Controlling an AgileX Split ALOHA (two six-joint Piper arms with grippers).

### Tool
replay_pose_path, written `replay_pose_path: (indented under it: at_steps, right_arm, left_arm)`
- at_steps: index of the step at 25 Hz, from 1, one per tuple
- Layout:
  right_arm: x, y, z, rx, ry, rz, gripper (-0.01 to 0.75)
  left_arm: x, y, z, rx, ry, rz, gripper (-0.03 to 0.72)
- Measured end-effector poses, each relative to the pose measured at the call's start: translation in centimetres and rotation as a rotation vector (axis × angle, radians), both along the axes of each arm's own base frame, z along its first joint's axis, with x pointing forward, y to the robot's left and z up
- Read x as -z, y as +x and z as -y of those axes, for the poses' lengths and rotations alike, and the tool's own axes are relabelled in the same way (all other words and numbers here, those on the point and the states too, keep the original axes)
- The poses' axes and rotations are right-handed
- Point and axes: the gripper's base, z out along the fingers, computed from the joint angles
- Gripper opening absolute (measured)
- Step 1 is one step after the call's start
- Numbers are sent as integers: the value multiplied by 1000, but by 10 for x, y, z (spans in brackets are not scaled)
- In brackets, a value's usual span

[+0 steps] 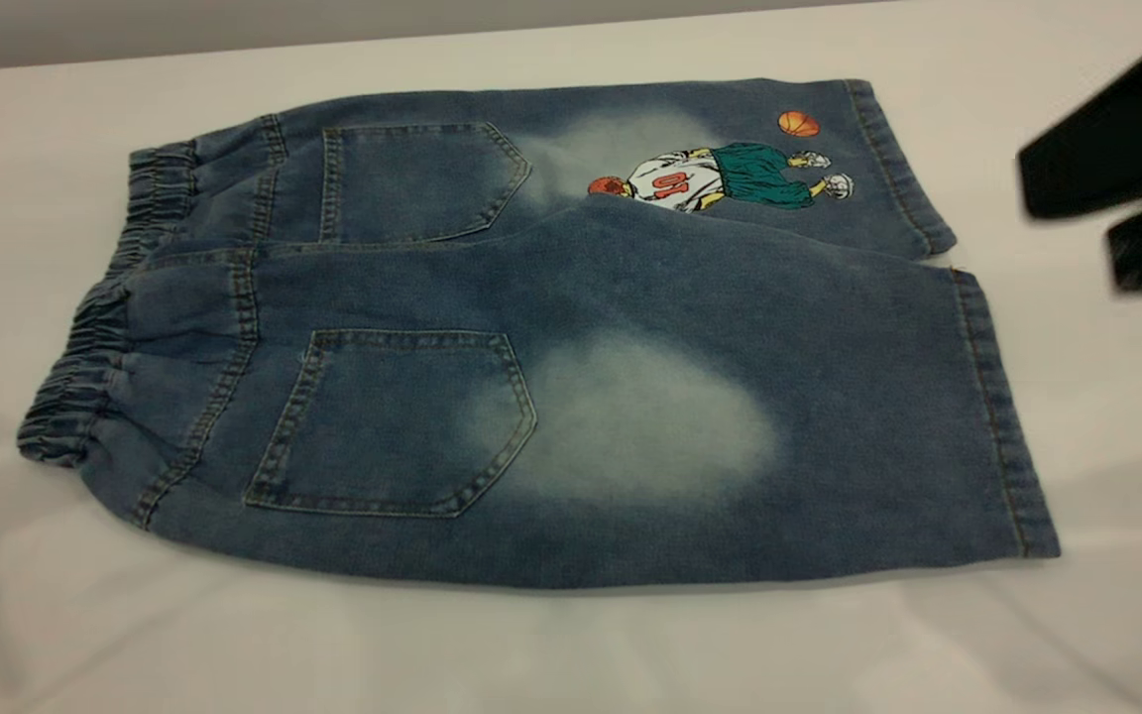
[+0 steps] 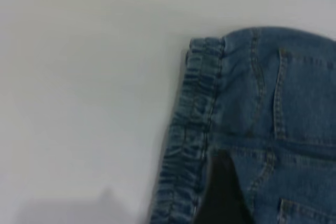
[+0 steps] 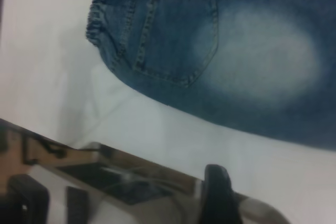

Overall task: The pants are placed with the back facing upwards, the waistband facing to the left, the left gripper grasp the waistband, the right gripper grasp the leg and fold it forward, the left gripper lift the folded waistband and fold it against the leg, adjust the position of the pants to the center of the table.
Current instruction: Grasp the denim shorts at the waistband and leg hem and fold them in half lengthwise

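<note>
Lying flat and unfolded on the table [image 1: 571,645], back up, the pants [image 1: 571,337] have not been grasped. No fold is made. The right gripper [image 1: 1116,198] hangs beyond the hems; neither claw's spread can be told.

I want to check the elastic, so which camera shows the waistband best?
The exterior view: the whole ruched waistband runs down the pants' left end. The left wrist view shows part of it close up; the right wrist view catches only one end.
</note>
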Motion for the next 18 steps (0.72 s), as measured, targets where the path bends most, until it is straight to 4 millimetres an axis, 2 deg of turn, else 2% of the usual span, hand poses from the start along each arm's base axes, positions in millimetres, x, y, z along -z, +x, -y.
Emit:
replay_pose_path:
  at_steps: [6,12,18]
  right_arm:
    - [41,-9,0,55,43,-91,425]
    - [69,-1,0,81,40,-152,425]
    - [99,-1,2,18,-32,-223,425]
  left_arm:
    - [-13,5,0,15,7,4,464]
    - [-14,5,0,17,10,4,464]
    - [-14,5,0,24,19,5,464]
